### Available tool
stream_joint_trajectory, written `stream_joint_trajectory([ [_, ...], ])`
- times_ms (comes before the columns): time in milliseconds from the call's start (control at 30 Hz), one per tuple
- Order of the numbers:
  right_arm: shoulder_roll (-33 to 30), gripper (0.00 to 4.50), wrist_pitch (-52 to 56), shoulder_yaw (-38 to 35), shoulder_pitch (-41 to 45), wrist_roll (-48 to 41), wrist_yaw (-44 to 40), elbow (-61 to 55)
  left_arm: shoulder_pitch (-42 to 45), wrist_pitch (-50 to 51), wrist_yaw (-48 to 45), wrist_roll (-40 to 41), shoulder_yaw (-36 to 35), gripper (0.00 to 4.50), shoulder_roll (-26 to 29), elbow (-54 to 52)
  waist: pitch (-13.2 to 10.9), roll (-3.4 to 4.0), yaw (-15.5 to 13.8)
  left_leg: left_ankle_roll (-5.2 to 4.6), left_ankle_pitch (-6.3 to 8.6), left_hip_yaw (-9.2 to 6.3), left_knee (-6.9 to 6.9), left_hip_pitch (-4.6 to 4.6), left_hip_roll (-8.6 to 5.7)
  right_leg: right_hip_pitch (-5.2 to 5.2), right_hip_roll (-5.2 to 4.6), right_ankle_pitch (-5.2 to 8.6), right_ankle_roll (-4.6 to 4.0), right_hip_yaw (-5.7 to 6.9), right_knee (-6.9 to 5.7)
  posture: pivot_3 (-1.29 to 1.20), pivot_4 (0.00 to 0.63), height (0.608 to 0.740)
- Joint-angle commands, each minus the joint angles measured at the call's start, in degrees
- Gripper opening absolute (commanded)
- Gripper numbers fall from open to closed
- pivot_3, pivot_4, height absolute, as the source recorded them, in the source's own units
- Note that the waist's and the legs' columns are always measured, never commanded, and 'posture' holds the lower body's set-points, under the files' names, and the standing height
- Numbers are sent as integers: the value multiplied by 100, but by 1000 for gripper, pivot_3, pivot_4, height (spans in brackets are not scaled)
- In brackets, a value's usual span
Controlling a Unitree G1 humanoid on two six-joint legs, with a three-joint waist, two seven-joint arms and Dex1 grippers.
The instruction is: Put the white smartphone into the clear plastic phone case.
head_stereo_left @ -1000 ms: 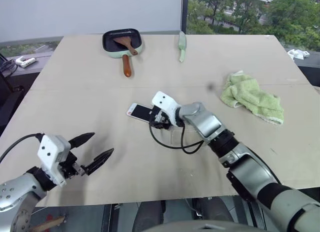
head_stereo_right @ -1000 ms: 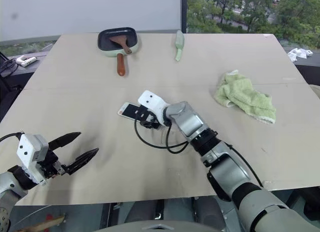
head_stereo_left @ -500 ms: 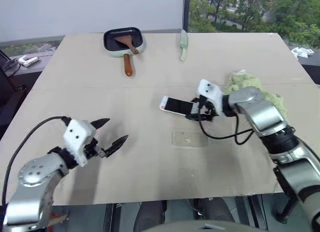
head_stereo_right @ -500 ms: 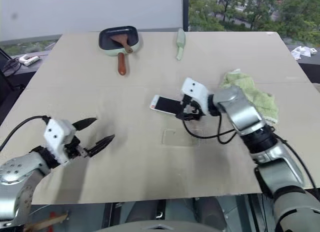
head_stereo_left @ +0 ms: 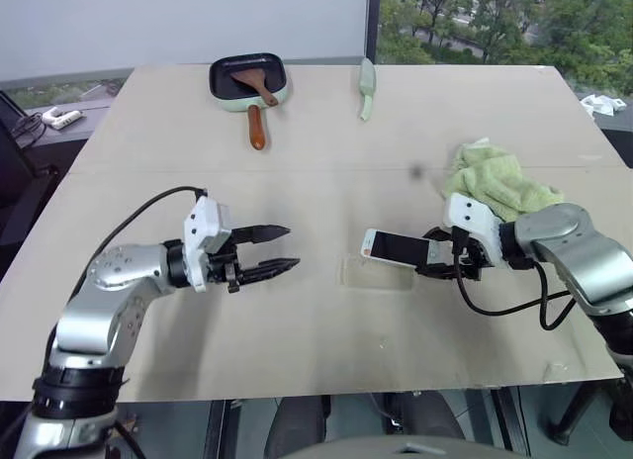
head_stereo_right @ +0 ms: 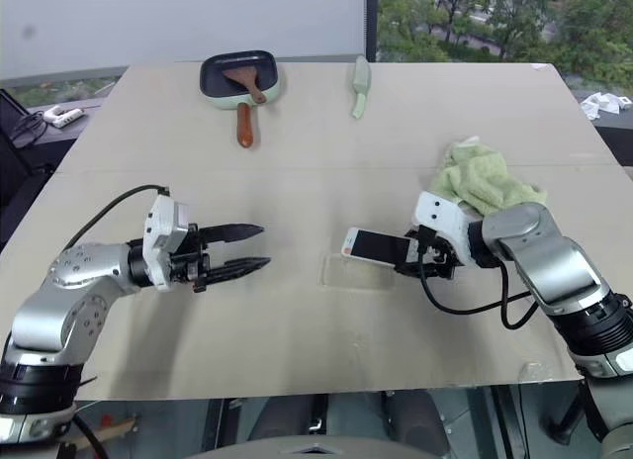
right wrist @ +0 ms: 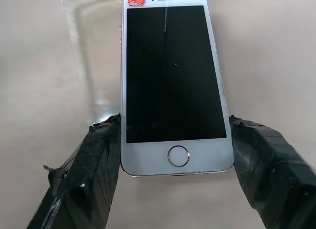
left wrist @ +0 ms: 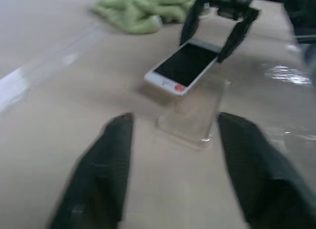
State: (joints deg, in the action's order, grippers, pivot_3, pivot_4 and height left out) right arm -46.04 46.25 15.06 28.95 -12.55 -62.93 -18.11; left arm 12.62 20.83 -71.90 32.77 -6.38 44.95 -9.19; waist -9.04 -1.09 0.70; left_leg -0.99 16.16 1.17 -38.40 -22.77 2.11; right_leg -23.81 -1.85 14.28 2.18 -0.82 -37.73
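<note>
The white smartphone [head_stereo_left: 395, 247], black screen up with a red mark at its free end, hangs slightly above the table. My right gripper [head_stereo_left: 436, 257] is shut on its home-button end, and in the right wrist view a finger [right wrist: 84, 174] presses each long side. Its free end overhangs the middle of the clear plastic phone case [head_stereo_left: 377, 274], which lies flat on the table as a faint outline [left wrist: 195, 118]. My left gripper [head_stereo_left: 291, 247] hovers left of the case, pointing at it, open with nothing between its fingers [left wrist: 106, 160].
A dark pan with a wooden-handled spatula [head_stereo_left: 247, 81] and a pale green utensil [head_stereo_left: 366, 87] lie at the table's far edge. A crumpled green towel [head_stereo_left: 500, 186] lies just behind my right gripper. A black cable [head_stereo_left: 504, 306] loops below the right wrist.
My right gripper has carried the phone rightward, from left of the case to its right end. My left gripper has swung in toward the case and its fingers have narrowed.
</note>
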Motion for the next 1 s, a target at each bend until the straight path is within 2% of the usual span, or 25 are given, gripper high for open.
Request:
stream_joint_trajectory([
  [33, -106, 2925, 23, -255, -66, -150, 95, -301, 446, -162, -613, -124, 467, 912, -23, 471, 0, 0, 0, 0, 0, 1, 0, -1, -1, 0, 0, 0, 0, -2, 1, 0, 150, 740],
  [100, -183, 2925, -49, -253, -155, -170, 81, -332, 763, -399, -842, -357, 773, 56, -132, 812, -1, -2, -2, 0, 0, 1, 0, -3, -3, 0, 2, 0, 1, -1, 3, 0, 150, 740],
  [233, -364, 2925, -695, -129, -302, -2, -39, -236, 1484, -804, -1182, -797, 1297, 56, -466, 1587, -3, -4, -15, 0, 0, 2, -2, -7, -4, 0, 8, 0, 0, 4, 2, 0, 150, 740],
  [467, -481, 2925, -1566, 52, -286, 229, -319, 33, 2253, -1394, -1424, -1291, 1746, 56, -1046, 2466, -4, -7, 10, -1, -1, 2, -12, -9, -4, -1, 11, 0, 1, -3, -1, 0, 150, 740],
  [667, -444, 2925, -1881, 374, -149, 606, -397, 140, 2466, -1890, -1275, -1687, 1923, 56, -1439, 2825, -4, -7, -1, 0, -1, -1, -15, -9, -1, -1, 15, 0, 1, -1, -4, 0, 150, 740],
  [1000, -399, 2925, -1844, 590, 5, 757, -588, 84, 2333, -1716, -819, -2015, 2184, 56, -1907, 2501, -4, -7, -8, 0, -1, -5, -37, -9, -1, 3, 14, -1, 2, -3, -19, 0, 150, 740],
])
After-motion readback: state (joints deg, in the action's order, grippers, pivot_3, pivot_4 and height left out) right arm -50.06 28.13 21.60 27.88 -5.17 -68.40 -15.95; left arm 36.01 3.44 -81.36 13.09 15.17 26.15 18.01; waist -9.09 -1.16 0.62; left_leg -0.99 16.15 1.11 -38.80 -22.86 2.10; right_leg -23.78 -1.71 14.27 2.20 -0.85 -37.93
